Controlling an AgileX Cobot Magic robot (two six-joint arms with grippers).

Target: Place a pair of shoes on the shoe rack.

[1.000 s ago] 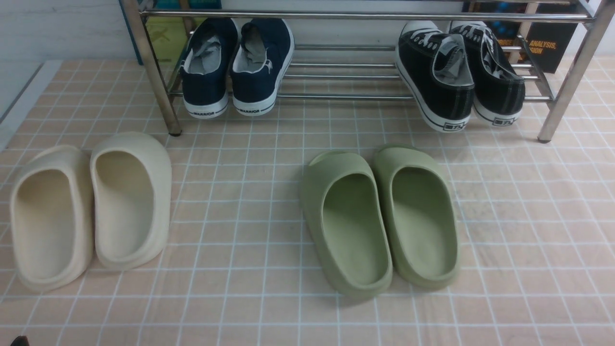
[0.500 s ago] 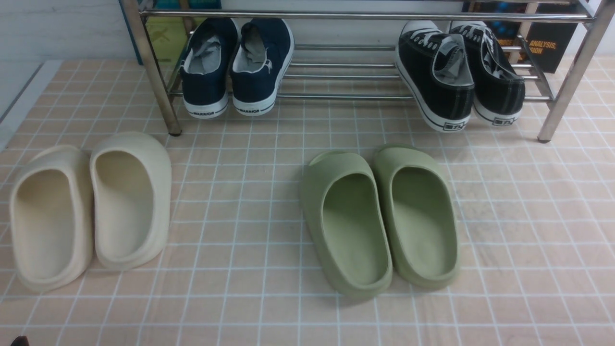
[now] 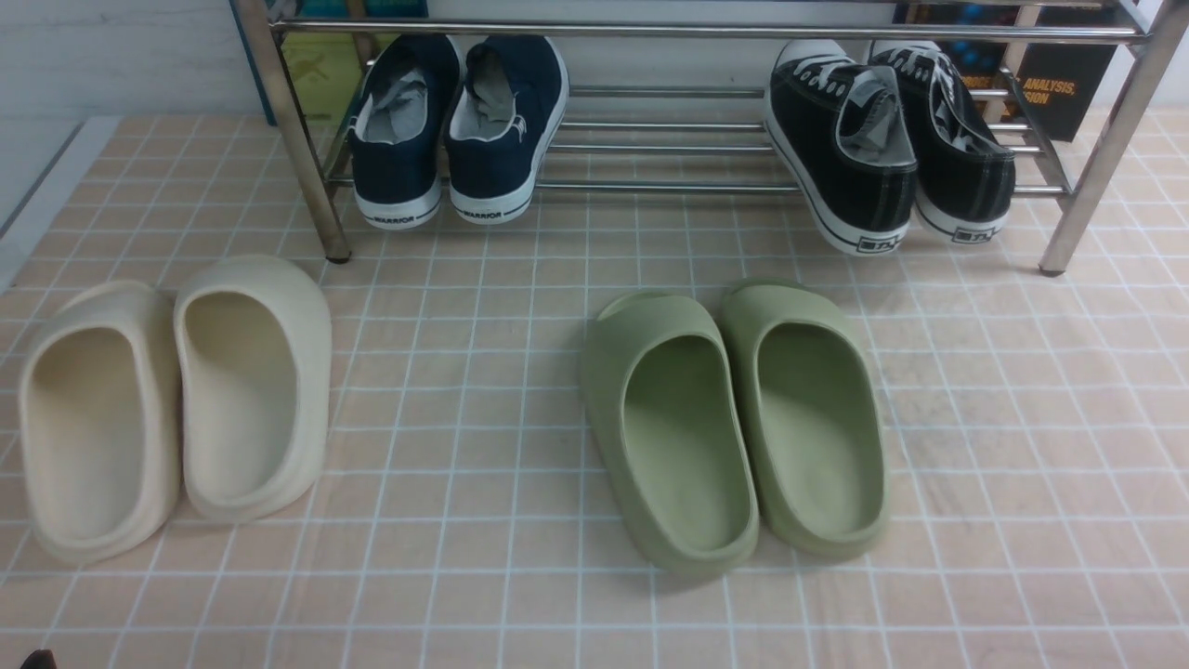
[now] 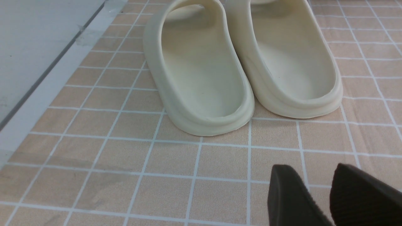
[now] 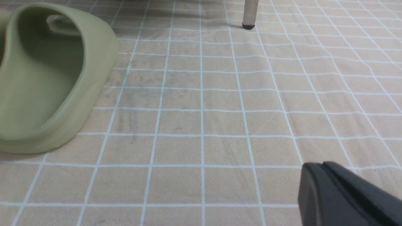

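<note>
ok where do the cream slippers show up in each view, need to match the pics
Front view: cream slippers at the left side, side by side, the nearer part of the floor.
Left wrist view: at the top, centre to right, cut off by the top edge.
Right wrist view: not in it.
Shared landmark: the tiled floor, with its pale grid lines, shows in all three.

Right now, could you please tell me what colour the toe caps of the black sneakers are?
White; the toe caps show best in the front view.
</note>
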